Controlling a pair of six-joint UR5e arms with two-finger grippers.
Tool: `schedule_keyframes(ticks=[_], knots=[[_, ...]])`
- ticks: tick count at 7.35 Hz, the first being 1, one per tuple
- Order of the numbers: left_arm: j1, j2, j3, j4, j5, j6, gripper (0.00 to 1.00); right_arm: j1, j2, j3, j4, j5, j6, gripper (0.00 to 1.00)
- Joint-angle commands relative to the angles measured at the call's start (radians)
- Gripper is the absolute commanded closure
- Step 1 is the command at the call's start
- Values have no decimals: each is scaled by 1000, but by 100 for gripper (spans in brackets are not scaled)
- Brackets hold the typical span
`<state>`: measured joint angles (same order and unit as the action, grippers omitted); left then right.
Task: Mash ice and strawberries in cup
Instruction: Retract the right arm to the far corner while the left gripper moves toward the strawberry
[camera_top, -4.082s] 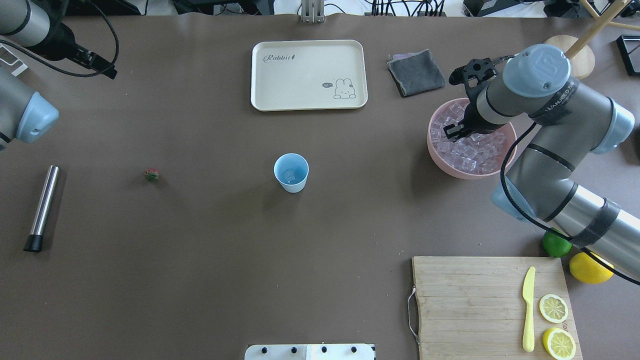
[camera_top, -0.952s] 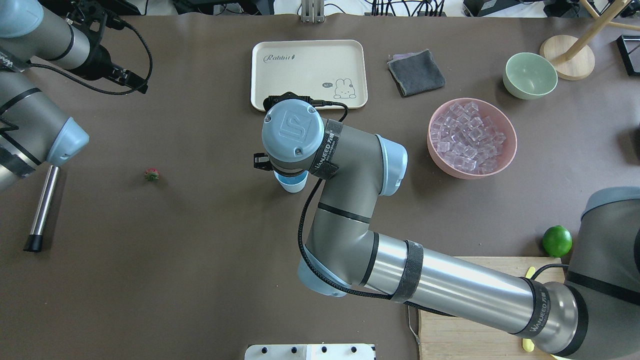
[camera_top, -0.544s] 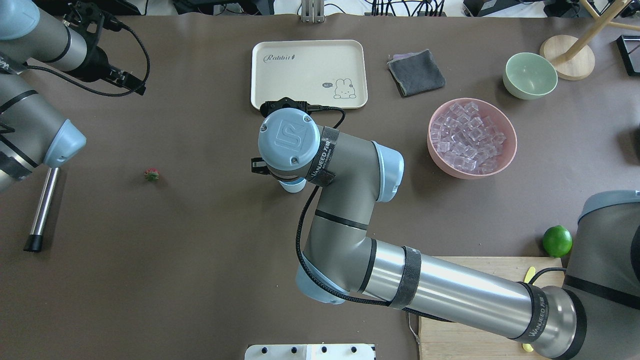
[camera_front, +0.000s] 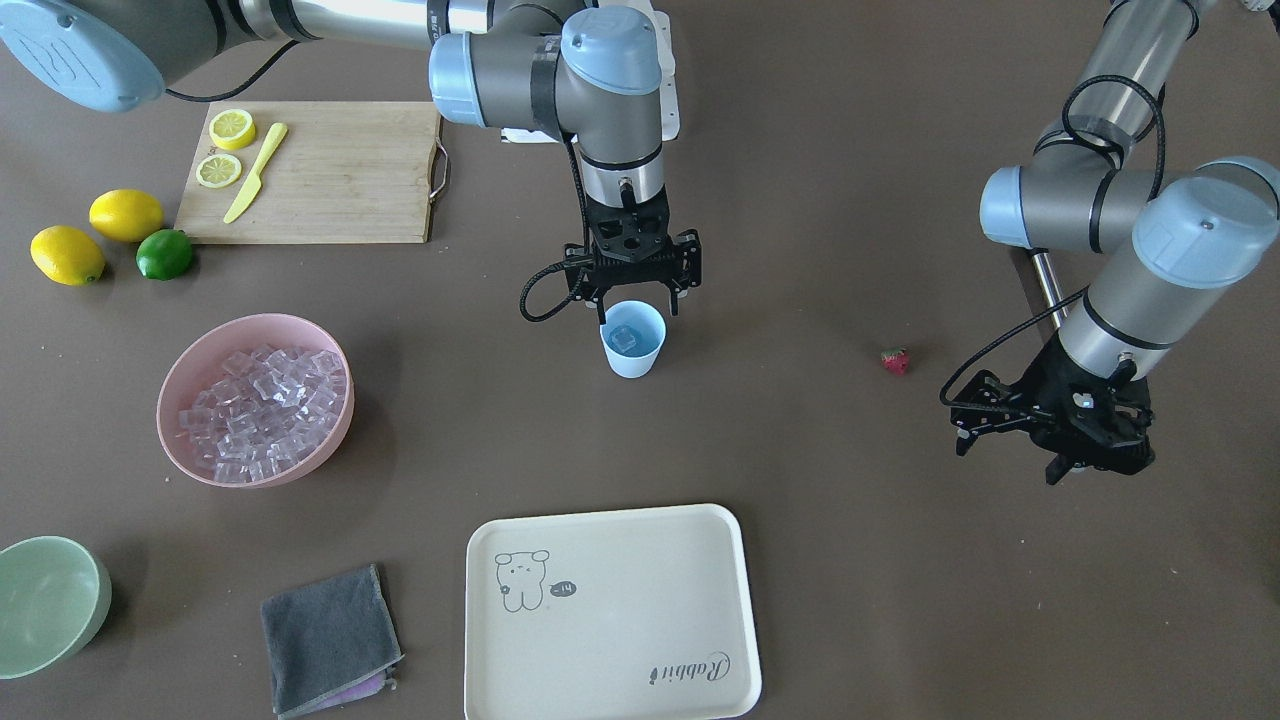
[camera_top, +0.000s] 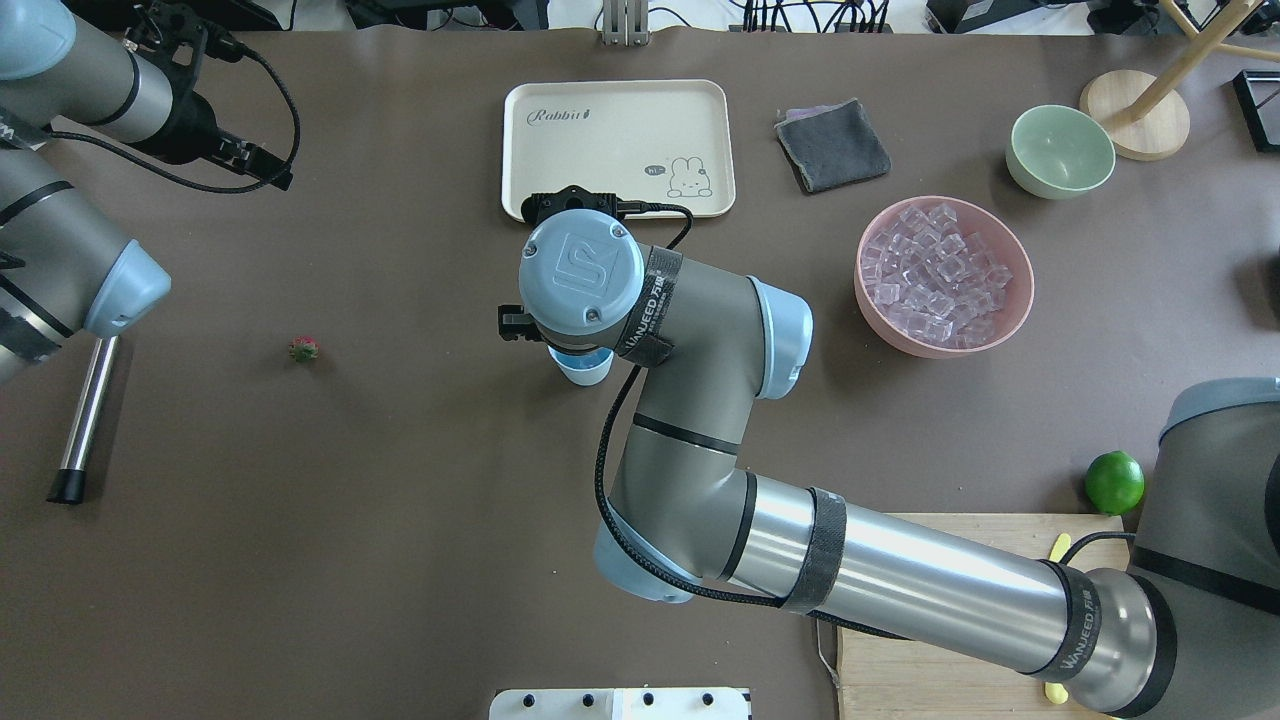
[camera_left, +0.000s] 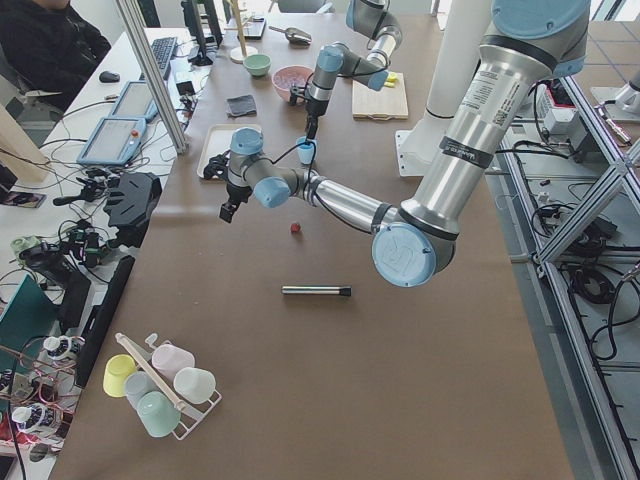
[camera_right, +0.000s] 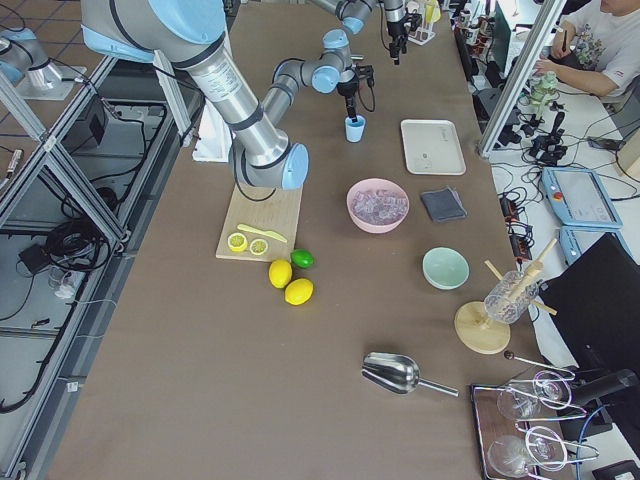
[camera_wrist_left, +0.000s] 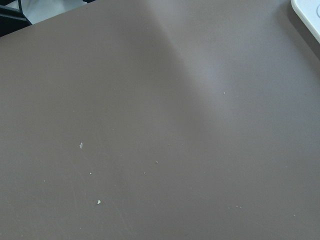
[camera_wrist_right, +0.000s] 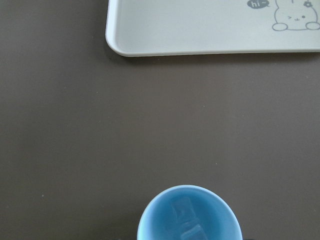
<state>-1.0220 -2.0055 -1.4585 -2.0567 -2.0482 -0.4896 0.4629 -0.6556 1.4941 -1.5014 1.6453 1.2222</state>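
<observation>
The pale blue cup (camera_front: 633, 345) stands mid-table with clear ice (camera_front: 625, 338) in its bottom. My right gripper (camera_front: 638, 298) hangs open just above its rim, with nothing between the fingers. In the right wrist view the cup (camera_wrist_right: 189, 214) fills the lower edge, with ice (camera_wrist_right: 184, 221) inside. From overhead my right wrist covers most of the cup (camera_top: 583, 370). The small red strawberry (camera_front: 894, 360) lies alone on the table toward my left side. My left gripper (camera_front: 1008, 455) hovers open and empty beyond the strawberry, apart from it.
A pink bowl (camera_front: 343, 412) heaped with ice cubes (camera_front: 258, 405) sits on my right. A cream tray (camera_front: 610, 610) lies beyond the cup, with a grey cloth (camera_front: 328, 638) and a green bowl (camera_front: 50, 600) nearby. A metal muddler (camera_top: 88, 412) lies far left. A cutting board (camera_front: 330, 175) holds lemon slices.
Four seconds ago my right gripper was in the pink bowl; it now hangs over the cup. My left arm has shifted slightly over the table. In the last second, only small shifts.
</observation>
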Motion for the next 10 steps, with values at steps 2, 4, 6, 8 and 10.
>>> schedule_keyframes(ticks=[2, 4, 6, 8, 10], knots=[[42, 49, -77, 1, 2, -133, 2, 209, -36, 78, -63, 232, -125, 14], [91, 134, -135, -3, 6, -154, 2, 428, -238, 182, -60, 392, -473, 16], [158, 140, -138, -5, 13, -198, 2, 696, -377, 176, -50, 652, -828, 15], [183, 187, -147, -5, 13, -198, 2, 785, -604, 263, 16, 714, -999, 7], [200, 203, -148, -5, 13, -199, 2, 905, -761, 320, 114, 813, -1033, 4]])
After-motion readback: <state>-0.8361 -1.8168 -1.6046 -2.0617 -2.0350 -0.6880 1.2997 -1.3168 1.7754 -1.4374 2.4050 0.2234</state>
